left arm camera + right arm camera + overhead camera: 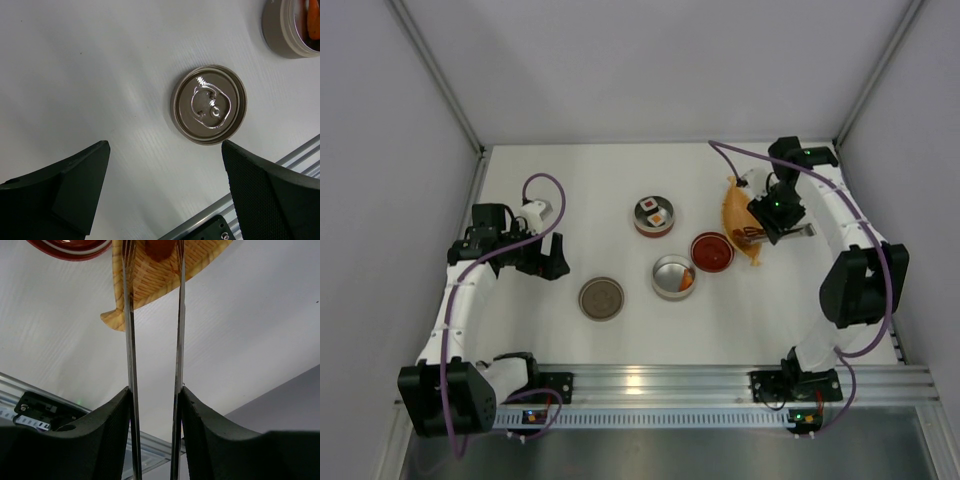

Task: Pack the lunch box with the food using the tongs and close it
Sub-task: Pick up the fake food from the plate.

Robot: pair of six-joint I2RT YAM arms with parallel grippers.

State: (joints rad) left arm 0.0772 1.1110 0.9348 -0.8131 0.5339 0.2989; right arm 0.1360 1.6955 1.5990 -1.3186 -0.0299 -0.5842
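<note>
Right wrist view: right claw (154, 392) grasps tongs (131, 340) straddling food (159, 247) on tray (150, 287), likely needing a squeeze next; left claw (165, 148) released.

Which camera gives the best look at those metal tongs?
The right wrist view: the tongs run up its middle, both silver arms clear, clamped in the right gripper and reaching over the orange tray. The top view shows only faint thin lines by that gripper; the left wrist view misses them.

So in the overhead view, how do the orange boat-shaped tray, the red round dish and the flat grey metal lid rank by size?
1. orange boat-shaped tray, clearly longest.
2. flat grey metal lid and red round dish: look alike, can't rank.
</note>
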